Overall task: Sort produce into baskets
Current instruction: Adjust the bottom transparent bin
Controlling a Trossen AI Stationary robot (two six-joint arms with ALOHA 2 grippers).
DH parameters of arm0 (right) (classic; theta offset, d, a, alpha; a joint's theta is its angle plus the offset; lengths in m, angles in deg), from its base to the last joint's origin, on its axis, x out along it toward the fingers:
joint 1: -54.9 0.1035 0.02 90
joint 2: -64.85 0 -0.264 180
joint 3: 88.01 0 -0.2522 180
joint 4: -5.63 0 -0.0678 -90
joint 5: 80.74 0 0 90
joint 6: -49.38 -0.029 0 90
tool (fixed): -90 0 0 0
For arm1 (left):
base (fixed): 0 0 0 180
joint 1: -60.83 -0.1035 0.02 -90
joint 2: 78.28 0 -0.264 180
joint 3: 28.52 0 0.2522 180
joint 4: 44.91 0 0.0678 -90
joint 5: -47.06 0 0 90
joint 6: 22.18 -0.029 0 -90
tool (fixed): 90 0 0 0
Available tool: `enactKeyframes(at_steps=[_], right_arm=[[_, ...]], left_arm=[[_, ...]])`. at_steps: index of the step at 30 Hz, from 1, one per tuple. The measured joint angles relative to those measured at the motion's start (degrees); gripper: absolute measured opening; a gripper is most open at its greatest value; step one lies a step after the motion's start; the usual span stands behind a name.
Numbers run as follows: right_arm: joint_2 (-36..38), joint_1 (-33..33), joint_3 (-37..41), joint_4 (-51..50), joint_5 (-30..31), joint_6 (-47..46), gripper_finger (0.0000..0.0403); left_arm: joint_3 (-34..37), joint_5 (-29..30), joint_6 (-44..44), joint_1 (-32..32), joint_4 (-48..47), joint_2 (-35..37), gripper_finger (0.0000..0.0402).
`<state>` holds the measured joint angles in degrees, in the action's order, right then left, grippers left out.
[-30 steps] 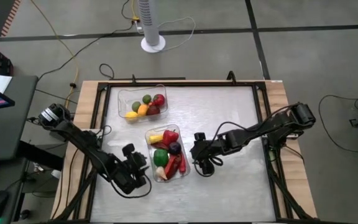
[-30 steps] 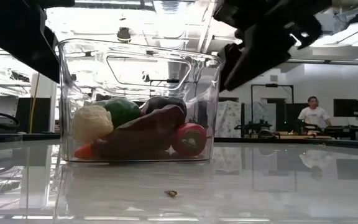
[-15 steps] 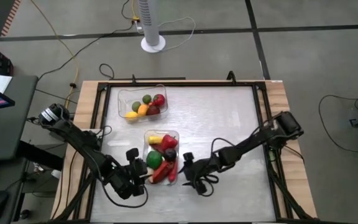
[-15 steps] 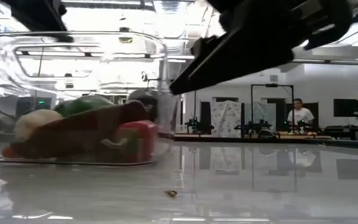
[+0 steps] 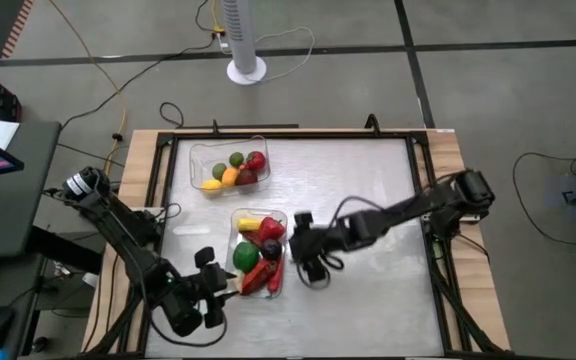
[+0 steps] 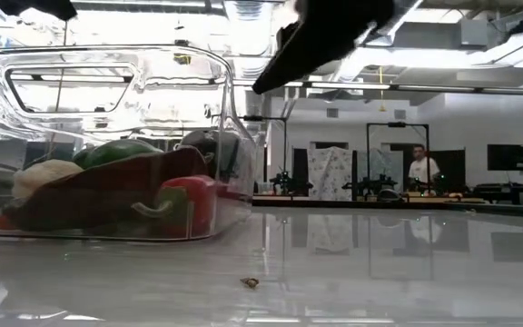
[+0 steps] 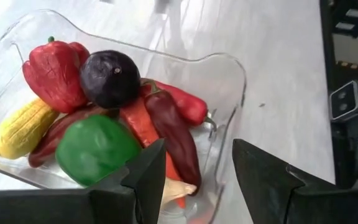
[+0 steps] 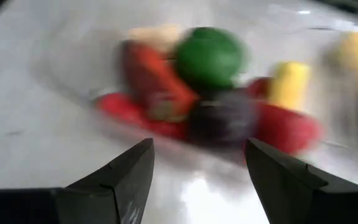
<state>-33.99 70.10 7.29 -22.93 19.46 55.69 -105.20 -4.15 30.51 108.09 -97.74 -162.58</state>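
The near basket (image 5: 236, 215), clear plastic, lies flat on the table and holds produce: a red pepper (image 7: 55, 71), a dark purple round piece (image 7: 110, 78), yellow corn (image 7: 17, 127), a green piece (image 7: 95, 149) and long red chilies (image 7: 185, 106). The far basket (image 5: 196, 152) holds round fruits, yellow, green and red. My left gripper (image 5: 224, 282) hovers open at the near basket's near left corner, above it. My right gripper (image 5: 294, 248) hovers open just off its right side. Both point slanting down at the basket with nothing between the fingers.
A black frame (image 5: 420, 200) rims the tabletop, and bare tabletop (image 5: 368, 180) stretches to the right of the baskets. A small crumb (image 6: 251, 282) lies near the front edge. A fan base (image 5: 246, 70) stands beyond the far edge. A person (image 6: 422, 166) stands in the room behind.
The near basket's near end has swung toward the table's left and slid nearer the front edge, then stopped. My right gripper dipped toward the near edge beside the basket, then drew back up and farther. My left gripper has risen and pulled back toward the near edge.
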Motion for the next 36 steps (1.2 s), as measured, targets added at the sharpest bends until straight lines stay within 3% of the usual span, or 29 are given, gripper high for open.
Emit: enactKeyframes(at_steps=[4, 9, 16, 22, 30, 36], right_arm=[[0.78, -7.03, -0.02, 2.39, 0.05, 0.34, 0.0279], [-2.85, -14.84, -0.42, 8.58, -5.50, 3.26, 0.0279], [-8.07, -20.31, -6.51, 1.56, -11.42, 6.39, 0.0279], [-7.84, -20.27, -7.96, -9.50, -9.18, 7.99, 0.0279], [-5.95, -16.84, -7.50, -27.84, -7.56, 0.02, 0.0279], [-3.97, -12.38, -8.12, -29.60, -4.91, -3.69, 0.0279]], left_arm=[[0.00, 2.83, 1.07, 2.28, -0.04, 0.00, 0.0173], [0.00, 5.52, 1.16, 4.05, -0.27, 0.00, 0.0173], [0.00, 5.22, 3.07, 4.94, -2.60, 0.00, 0.0174], [0.02, 5.02, 6.29, 6.36, -6.85, -0.02, 0.0173], [0.02, 4.98, 6.22, 6.39, -8.72, -0.02, 0.0173], [0.02, 5.47, 3.60, 6.02, -8.97, -0.02, 0.0174]])
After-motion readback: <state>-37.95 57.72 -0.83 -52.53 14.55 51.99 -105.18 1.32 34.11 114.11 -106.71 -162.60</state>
